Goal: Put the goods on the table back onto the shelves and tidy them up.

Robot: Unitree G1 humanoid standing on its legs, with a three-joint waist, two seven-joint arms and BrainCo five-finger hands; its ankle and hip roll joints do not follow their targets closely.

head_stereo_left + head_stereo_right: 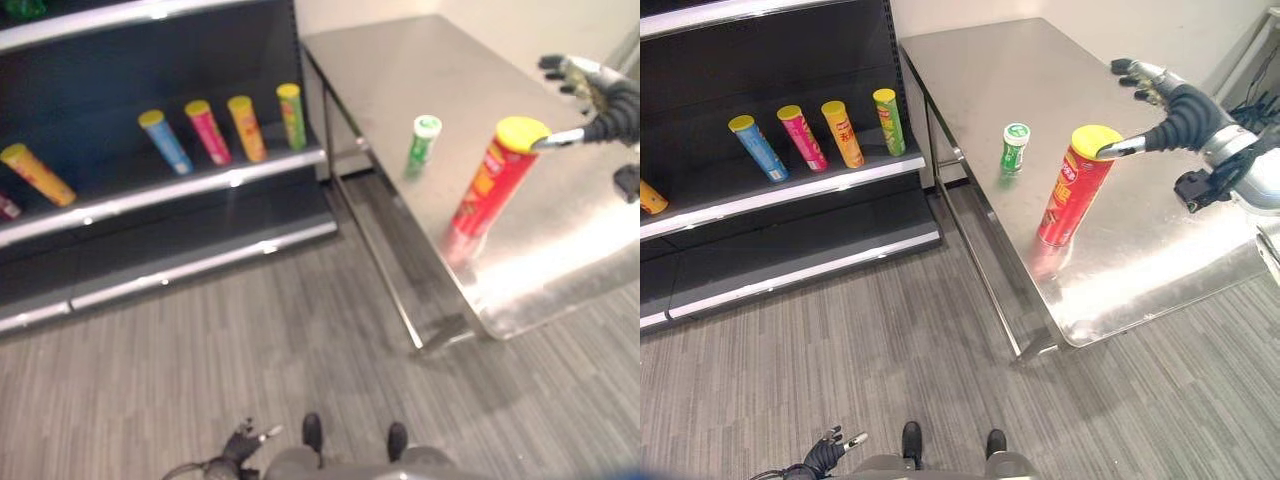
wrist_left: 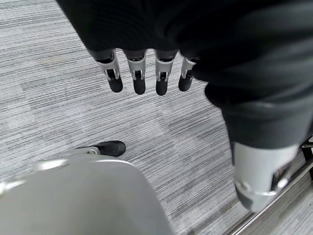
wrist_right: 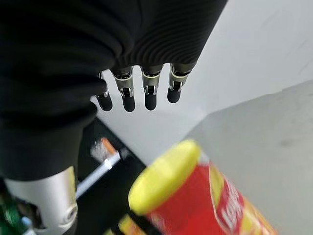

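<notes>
Red can (image 1: 1072,190) upright near table (image 1: 1160,280) front edge, bare steel around; right hand (image 1: 1168,110) spread, thumb at lid.

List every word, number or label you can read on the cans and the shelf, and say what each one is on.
None can be read.
Red can on the table: print too blurred, also seen close past the right robot hand.
Small green can: label too small.
Blue can, pink can, orange can and green can on the shelf: markings too small.
</notes>
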